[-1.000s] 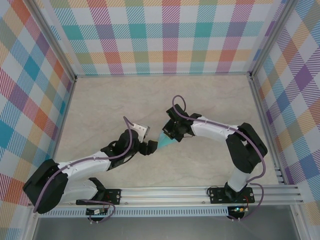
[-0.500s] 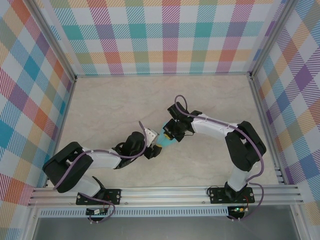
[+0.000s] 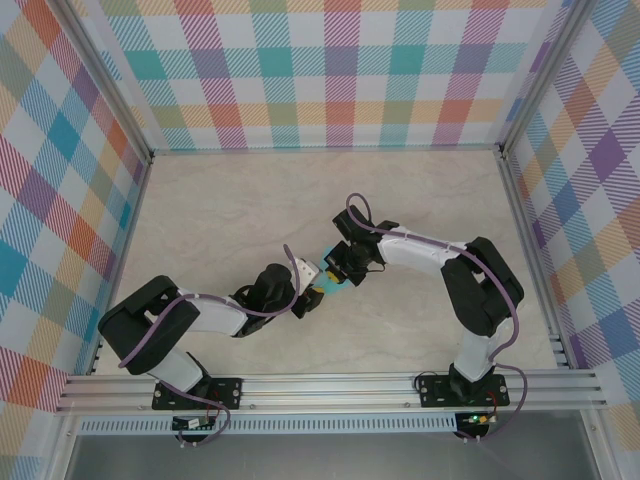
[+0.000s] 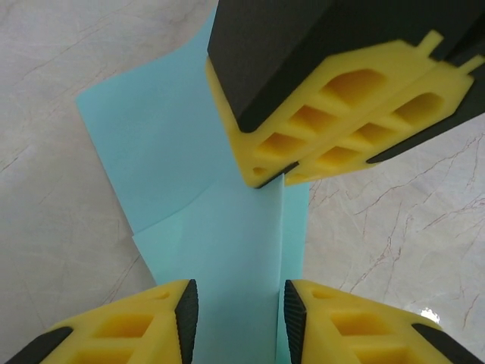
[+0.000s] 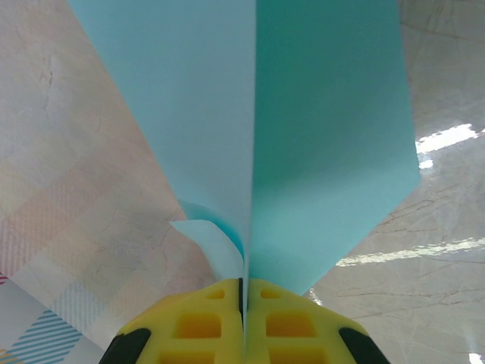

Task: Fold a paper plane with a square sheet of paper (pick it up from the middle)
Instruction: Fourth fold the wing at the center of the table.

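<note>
right jaws are clamped on the centre fold of the creased turquoise paper plane [image 5: 326, 136]; left jaws stand apart, straddling that fold.

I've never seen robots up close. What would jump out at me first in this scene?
The folded turquoise paper in the middle of the marbled table stands out first, pinched along its crease by the right end effector, whose yellow fingers are shut on it. The left end effector faces it from the other side, its fingers apart astride the same paper. All around stand bright checked walls.
</note>
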Motion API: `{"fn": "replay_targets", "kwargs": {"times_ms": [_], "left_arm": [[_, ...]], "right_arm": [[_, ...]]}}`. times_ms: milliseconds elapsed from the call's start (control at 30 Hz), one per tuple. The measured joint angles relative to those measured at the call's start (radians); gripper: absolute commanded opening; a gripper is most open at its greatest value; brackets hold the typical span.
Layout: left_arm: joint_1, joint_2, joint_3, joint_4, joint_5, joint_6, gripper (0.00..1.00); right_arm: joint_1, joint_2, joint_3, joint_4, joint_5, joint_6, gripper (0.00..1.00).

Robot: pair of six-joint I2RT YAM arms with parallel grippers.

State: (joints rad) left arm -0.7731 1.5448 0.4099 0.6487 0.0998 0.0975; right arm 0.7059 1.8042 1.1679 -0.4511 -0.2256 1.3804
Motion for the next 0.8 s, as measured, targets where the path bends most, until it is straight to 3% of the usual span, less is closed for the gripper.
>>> {"fn": "replay_targets", "kwargs": {"times_ms": [200,333,600,800], "left_arm": [[0.000,0.031,0.002,0.016,0.013,-0.001,0.26],[-0.001,0.036,0.005,0.018,0.013,-0.003,0.20],[-0.002,0.037,0.006,0.040,0.014,-0.024,0.12],[-0.002,0.044,-0.011,0.084,0.015,-0.091,0.11]], "right_arm": [[0.000,0.013,0.012,-0.007,-0.026,-0.001,0.03],[0.000,0.015,0.013,-0.007,-0.029,-0.002,0.09],[-0.012,0.013,0.016,-0.010,-0.037,-0.032,0.49],[-0.055,-0.080,-0.075,0.062,-0.033,-0.122,0.64]]}}
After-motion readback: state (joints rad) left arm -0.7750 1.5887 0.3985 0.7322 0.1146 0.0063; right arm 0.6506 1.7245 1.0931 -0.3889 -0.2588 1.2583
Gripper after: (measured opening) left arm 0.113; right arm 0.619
